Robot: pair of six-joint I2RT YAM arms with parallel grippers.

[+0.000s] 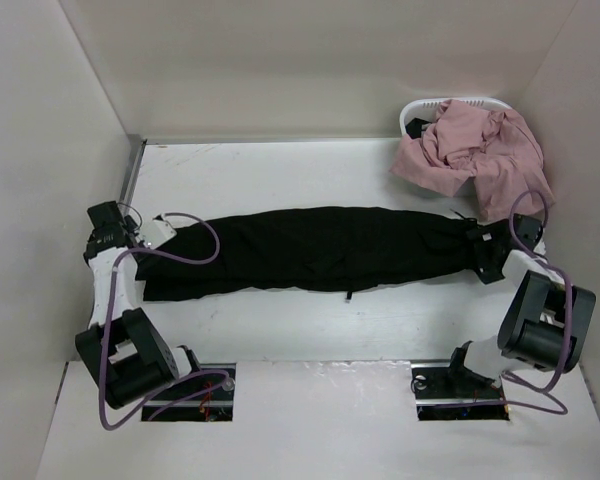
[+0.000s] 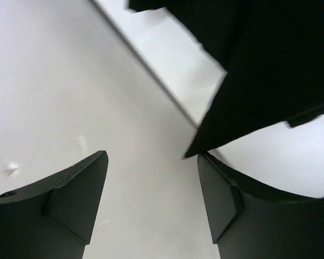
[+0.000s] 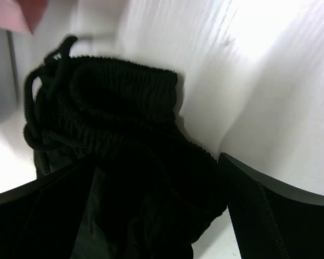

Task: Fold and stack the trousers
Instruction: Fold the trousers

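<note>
I see the left pincer (image 2: 151,162) wide and empty at nine o'clock, by the hem (image 2: 205,145) of the trousers (image 1: 320,248). The right pincer (image 3: 154,162) is wide at three o'clock, straddling the waistband (image 3: 124,75) and gripping nothing.

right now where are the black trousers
In the top view the trousers lie stretched left to right across the table, waistband at the right tool, leg ends by the left tool.
</note>
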